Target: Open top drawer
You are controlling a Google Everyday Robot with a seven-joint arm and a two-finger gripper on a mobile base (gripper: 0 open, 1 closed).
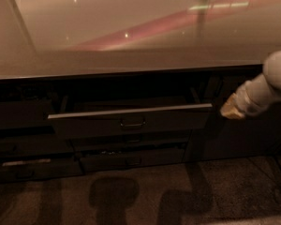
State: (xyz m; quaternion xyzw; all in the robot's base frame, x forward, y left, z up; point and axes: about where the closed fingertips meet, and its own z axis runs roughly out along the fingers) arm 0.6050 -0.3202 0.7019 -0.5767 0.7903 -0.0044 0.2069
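The top drawer (93,125) is a wide dark grey front under the counter. It stands partly pulled out, with a light metal top edge showing. Its small dark loop handle (132,123) sits at the centre. The inside of the drawer is dark and mostly hidden. My gripper (230,110) is at the end of the white arm on the right. It hangs just past the drawer's right end, at the height of its top edge and apart from the handle.
A pale glossy countertop (131,41) overhangs the drawers. Two shallower drawers (131,158) lie below the top one. A left stack of drawer fronts (18,149) and a dark cabinet panel (234,139) flank them. The floor (178,196) is speckled dark carpet.
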